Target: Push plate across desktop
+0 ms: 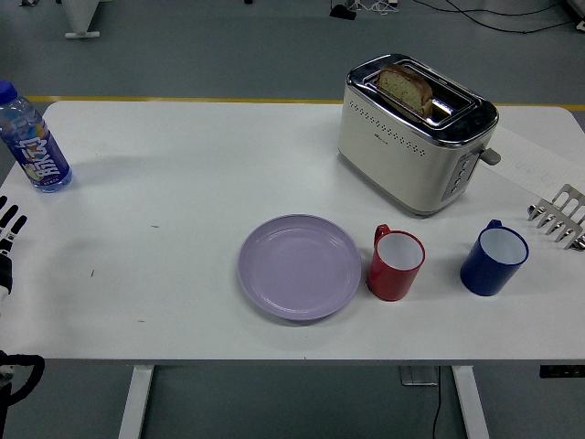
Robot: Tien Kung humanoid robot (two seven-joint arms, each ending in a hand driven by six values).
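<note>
A lilac plate (300, 266) lies flat on the white table (183, 183), near the front edge and a little right of centre. My left hand (7, 240) shows only at the picture's left edge, with its black-and-white fingers spread and holding nothing. It is far to the left of the plate. My right hand is out of view.
A red mug (396, 264) stands just beside the plate's right rim, a blue mug (494, 259) further right. A cream toaster (416, 131) with bread stands behind them. A water bottle (33, 139) stands at the far left. A metal rack (559, 216) is at the right edge.
</note>
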